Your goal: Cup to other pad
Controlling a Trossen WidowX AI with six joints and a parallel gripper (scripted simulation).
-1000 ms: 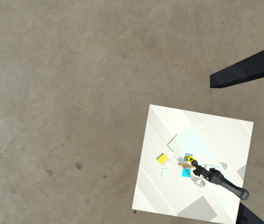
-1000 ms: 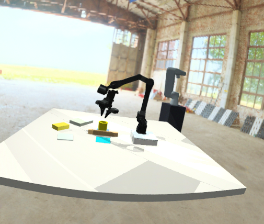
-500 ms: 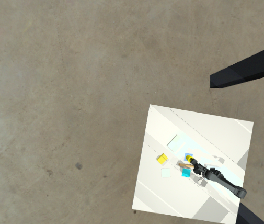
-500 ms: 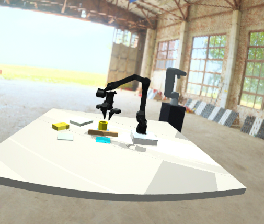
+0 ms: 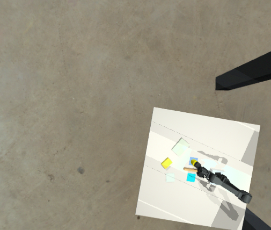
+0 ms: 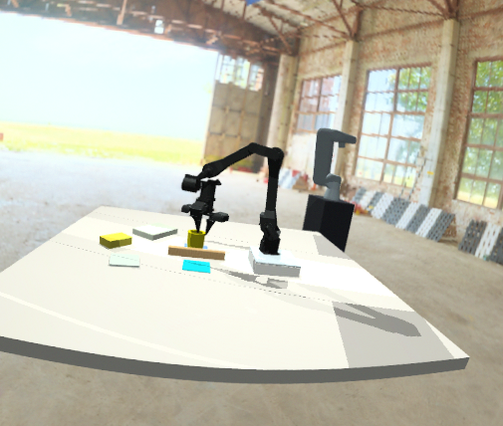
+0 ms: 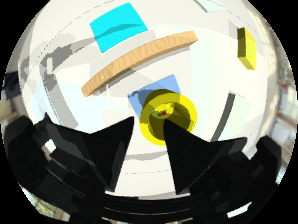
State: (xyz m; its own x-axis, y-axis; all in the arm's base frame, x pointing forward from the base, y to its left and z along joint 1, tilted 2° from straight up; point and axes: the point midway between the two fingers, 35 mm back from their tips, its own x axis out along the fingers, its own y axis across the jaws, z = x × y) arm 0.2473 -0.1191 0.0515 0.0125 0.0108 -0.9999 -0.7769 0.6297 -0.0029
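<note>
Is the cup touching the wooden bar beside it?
Apart. The wrist view shows a strip of the blue pad between the cup and the wooden bar.
</note>
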